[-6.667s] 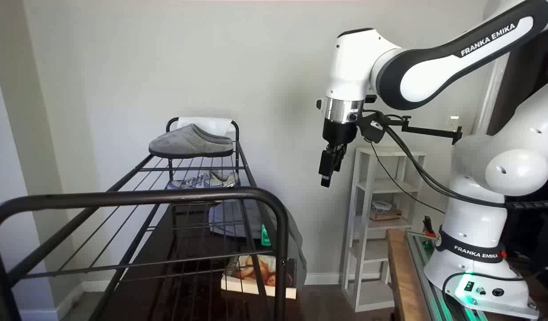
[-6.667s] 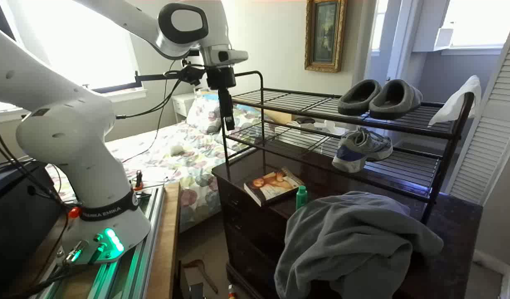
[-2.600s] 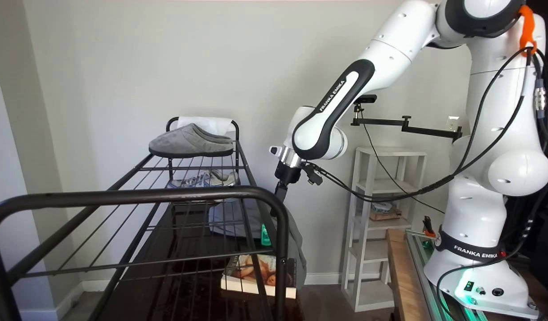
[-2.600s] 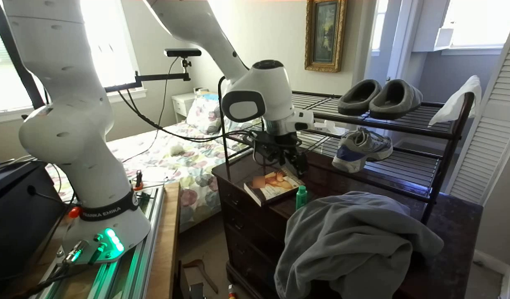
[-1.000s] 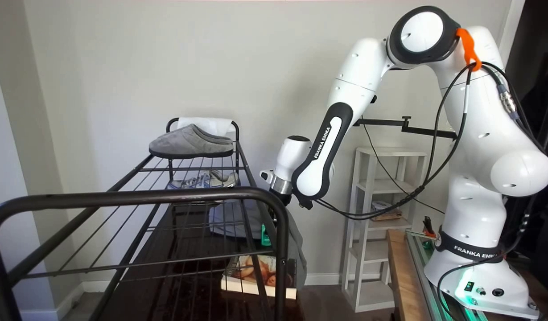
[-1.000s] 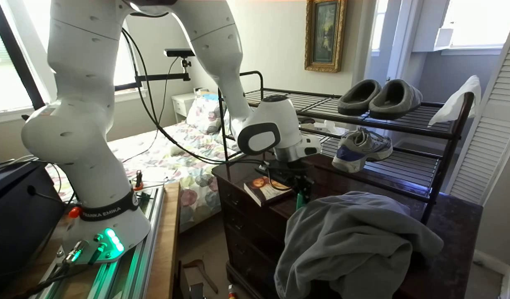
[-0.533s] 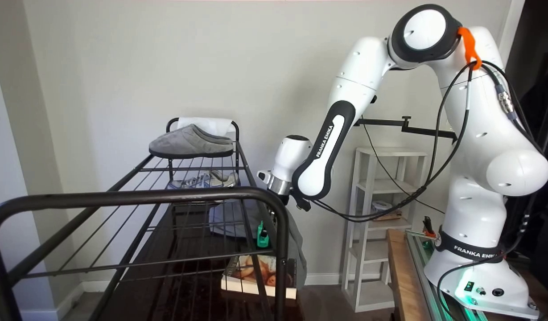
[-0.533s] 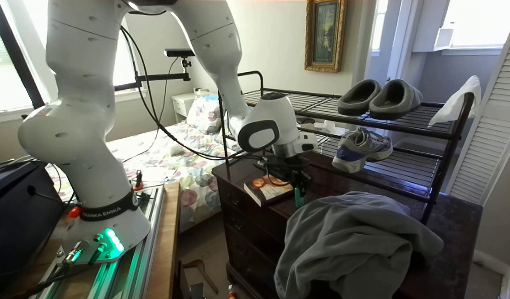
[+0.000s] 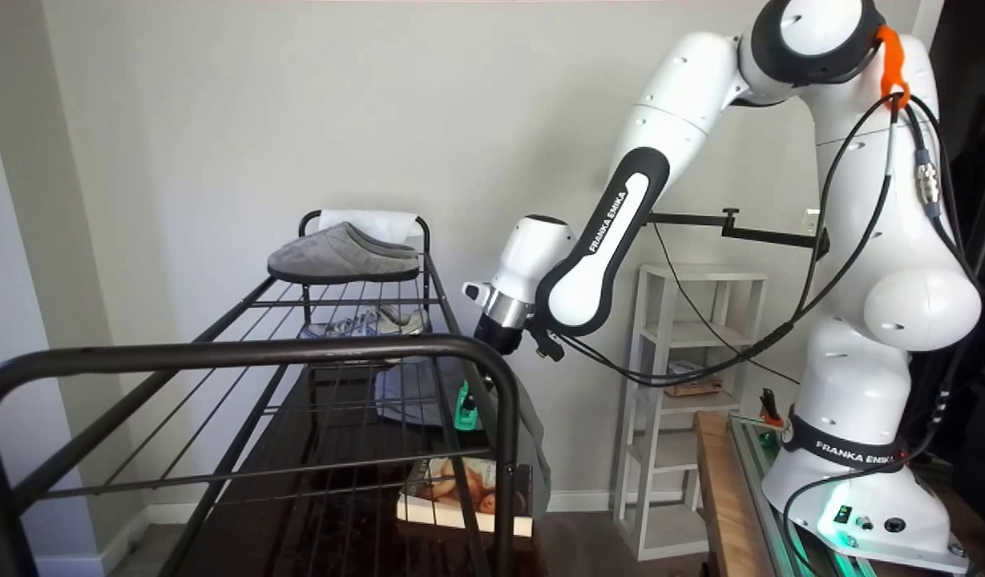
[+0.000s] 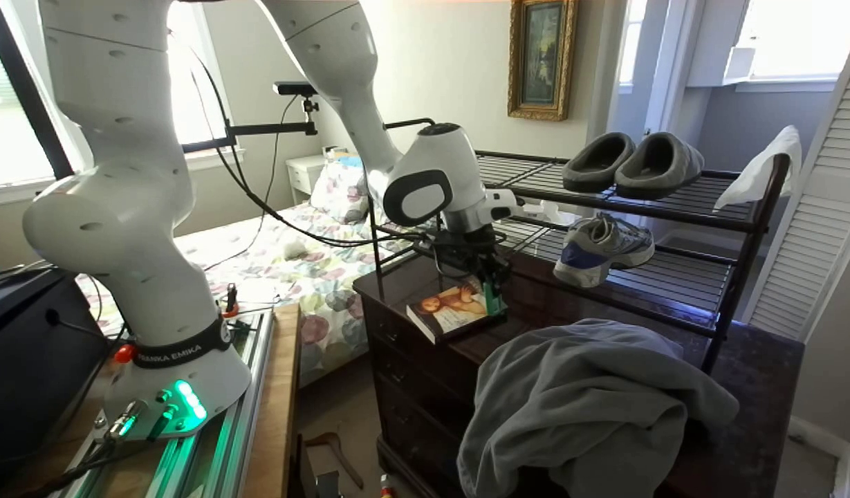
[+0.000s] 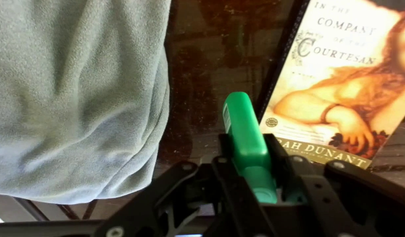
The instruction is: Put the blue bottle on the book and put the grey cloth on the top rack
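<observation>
In the wrist view's lower centre, the pincer point(image 11: 248, 146) clamps a smooth green bottle point(image 11: 242, 118); at left lies fleecy, wrinkled grey cloth point(image 11: 73, 98).

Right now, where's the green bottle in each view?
In an exterior view: bottle below centre, above the book in frame.
In an exterior view: bottle right of and below centre, overlapping the book.
Wrist view: bottle right of centre, in the pincer, left of the book.
Shared landmark: book.
</observation>
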{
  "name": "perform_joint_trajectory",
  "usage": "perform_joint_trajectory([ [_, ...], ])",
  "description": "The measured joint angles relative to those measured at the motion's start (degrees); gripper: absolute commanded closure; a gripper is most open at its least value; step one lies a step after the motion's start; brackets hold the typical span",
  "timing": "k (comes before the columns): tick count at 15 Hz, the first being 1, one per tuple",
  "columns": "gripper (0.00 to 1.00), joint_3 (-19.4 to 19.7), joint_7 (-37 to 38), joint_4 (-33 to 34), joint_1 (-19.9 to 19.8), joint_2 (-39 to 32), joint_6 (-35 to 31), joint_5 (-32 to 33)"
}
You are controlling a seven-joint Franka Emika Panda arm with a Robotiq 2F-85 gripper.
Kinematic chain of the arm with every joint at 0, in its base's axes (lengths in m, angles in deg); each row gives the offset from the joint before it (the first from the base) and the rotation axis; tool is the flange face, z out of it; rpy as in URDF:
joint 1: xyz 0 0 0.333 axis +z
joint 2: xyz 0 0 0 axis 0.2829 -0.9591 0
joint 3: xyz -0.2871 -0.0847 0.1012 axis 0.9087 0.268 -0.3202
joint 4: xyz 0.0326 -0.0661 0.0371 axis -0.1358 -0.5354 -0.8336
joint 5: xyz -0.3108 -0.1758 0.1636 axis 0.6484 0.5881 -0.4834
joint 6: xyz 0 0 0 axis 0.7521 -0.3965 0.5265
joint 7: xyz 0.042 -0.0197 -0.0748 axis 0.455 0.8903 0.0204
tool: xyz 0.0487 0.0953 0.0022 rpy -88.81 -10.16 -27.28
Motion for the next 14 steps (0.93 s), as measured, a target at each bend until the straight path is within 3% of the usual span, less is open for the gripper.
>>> perform_joint_trajectory([
  [6, 0.93, -11.6, -3.4, -1.6, -6.1, 1.5, 3.3, -5.3],
  [9, 0.93, -13.8, -4.0, -2.2, -7.0, 1.5, 4.4, -5.6],
  [14, 0.93, -14.3, -4.6, -3.3, -7.1, 1.4, 5.4, -5.6],
])
